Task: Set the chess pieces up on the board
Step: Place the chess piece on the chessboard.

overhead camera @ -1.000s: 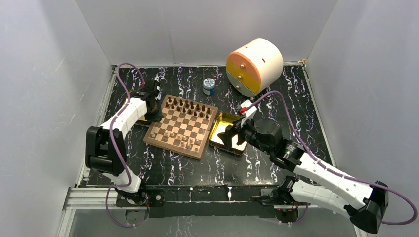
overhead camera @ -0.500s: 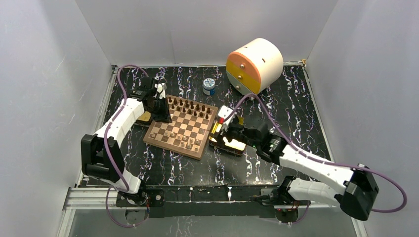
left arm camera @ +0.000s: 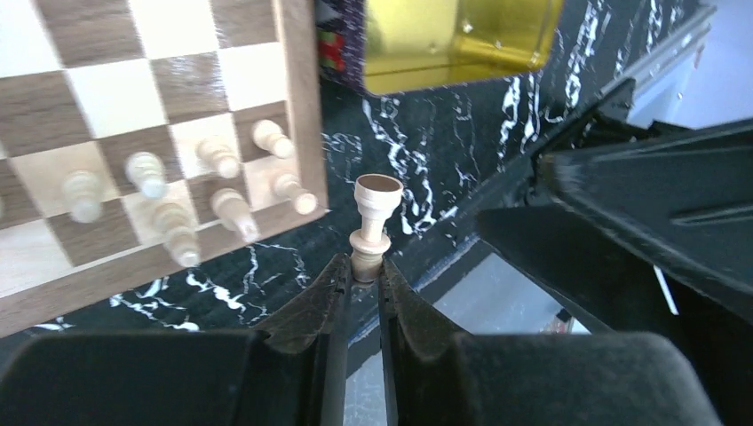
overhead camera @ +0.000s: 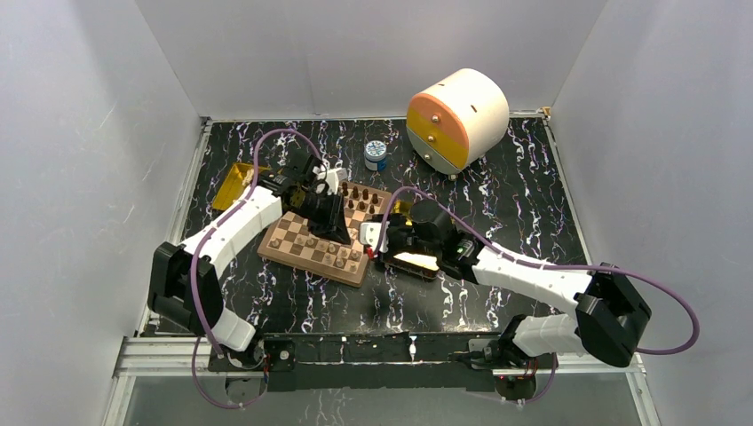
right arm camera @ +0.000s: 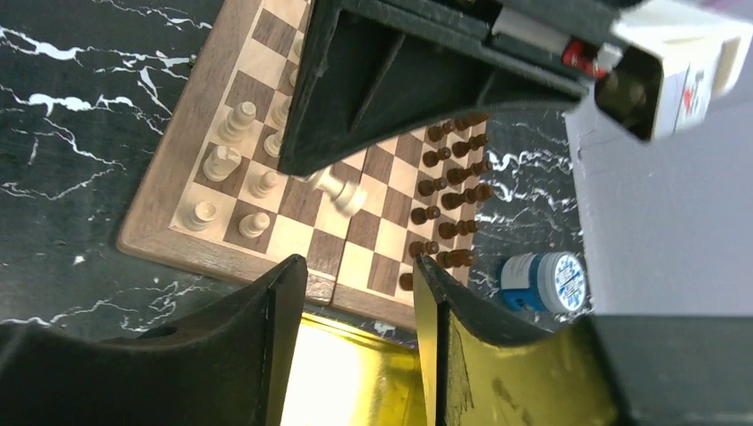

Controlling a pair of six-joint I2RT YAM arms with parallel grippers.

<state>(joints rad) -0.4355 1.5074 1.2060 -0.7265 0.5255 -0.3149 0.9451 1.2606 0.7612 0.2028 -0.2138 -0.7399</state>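
So the left gripper (left arm camera: pixel 361 271) is pinched narrow on the head end of a pale chess piece (left arm camera: pixel 373 217). It's brown underneath, with its wide base poking straight out past the fingertips (left arm camera: pixel 311 306). Gripping the head end makes sense to me: the body stays in sight and it can go down upright. Just beyond the tips and off to one side, several pale pieces (left arm camera: pixel 146 173) stand in the corner squares of the board (left arm camera: pixel 297 106). They're packed tight by the rim, so there's little slack for fat fingers between them. Further out past that rim sits a gold tray (left arm camera: pixel 453 40).

The right gripper (right arm camera: pixel 360 275) has its fingers partway apart with nothing between them — empty, as far as I can see. Right under its tips the tray lip meets the board's edge; whether they touch or are just beside each other, I can't tell. Beyond the tips the left gripper's black body hangs over the middle squares with the held piece sticking out. Past that, the dark pieces (right arm camera: pixel 448 191) line the far rows. Farthest off is a blue-capped jar (right arm camera: pixel 542 280) on the marble table (right arm camera: pixel 53 115).

My read: both arms crowd the same side of the board, so the right one should hang back while the left sets down. The open room is the bare middle ranks.
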